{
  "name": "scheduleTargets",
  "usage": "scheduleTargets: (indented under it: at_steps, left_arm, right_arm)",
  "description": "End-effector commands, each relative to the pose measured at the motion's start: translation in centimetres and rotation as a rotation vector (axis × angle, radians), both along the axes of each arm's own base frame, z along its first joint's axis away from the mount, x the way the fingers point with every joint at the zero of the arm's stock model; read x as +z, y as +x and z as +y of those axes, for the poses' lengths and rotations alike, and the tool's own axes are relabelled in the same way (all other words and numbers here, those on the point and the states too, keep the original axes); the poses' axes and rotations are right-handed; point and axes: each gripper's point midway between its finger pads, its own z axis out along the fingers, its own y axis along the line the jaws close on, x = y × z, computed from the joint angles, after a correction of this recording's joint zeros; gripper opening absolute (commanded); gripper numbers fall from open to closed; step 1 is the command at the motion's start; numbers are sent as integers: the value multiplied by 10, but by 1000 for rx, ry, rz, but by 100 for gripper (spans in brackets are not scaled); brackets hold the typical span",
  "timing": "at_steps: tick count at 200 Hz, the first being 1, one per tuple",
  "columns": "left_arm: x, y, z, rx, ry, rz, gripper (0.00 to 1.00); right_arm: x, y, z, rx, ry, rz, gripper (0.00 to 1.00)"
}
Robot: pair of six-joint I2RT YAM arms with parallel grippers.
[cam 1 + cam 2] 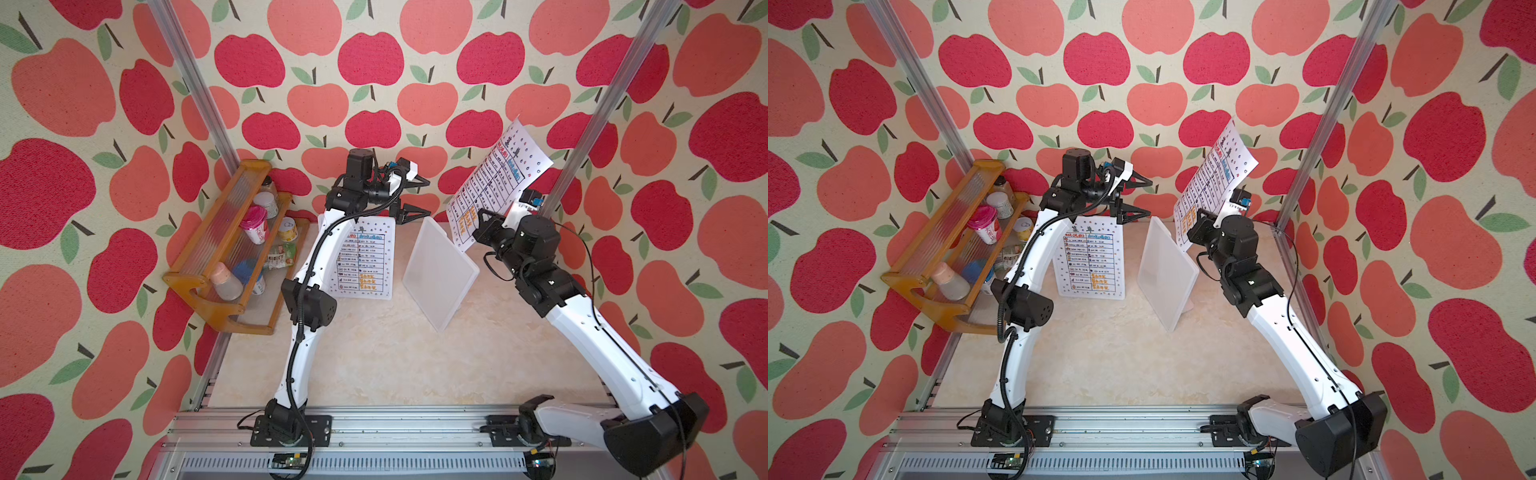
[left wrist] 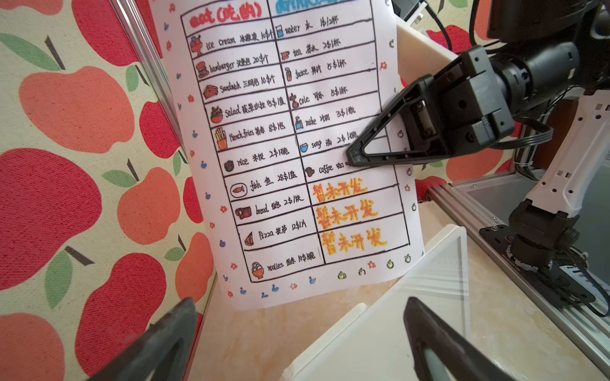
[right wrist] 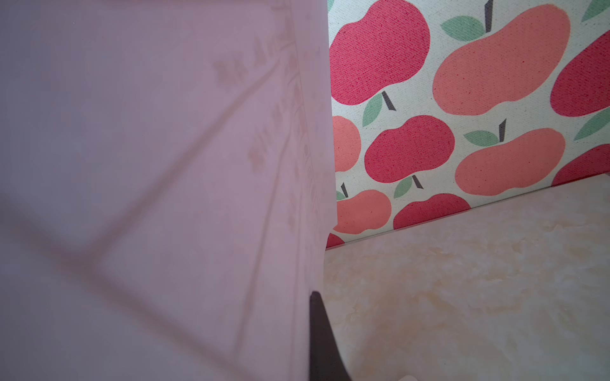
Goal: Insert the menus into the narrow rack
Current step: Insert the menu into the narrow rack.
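One menu hangs tilted in the air at the back right, with my right gripper shut on its lower edge. The left wrist view shows its printed face and the right gripper pinching its side. Its blank back fills much of the right wrist view beside one dark finger. Another menu stands upright on the table, partly behind my left arm. The narrow rack, white and thin, stands mid-table between the arms. My left gripper is open and empty above the rack's far end.
A wooden shelf with bottles and cups leans on the left wall. Aluminium posts stand at both back corners, the right one close behind the held menu. Apple-patterned walls enclose the table. A metal rail runs along the front.
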Motion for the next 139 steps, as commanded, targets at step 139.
scheduleTargets:
  at_steps: [139]
  left_arm:
    - [37, -19, 11, -28, -42, -8, 99]
  right_arm:
    - [-16, -18, 12, 136, 6, 42, 0]
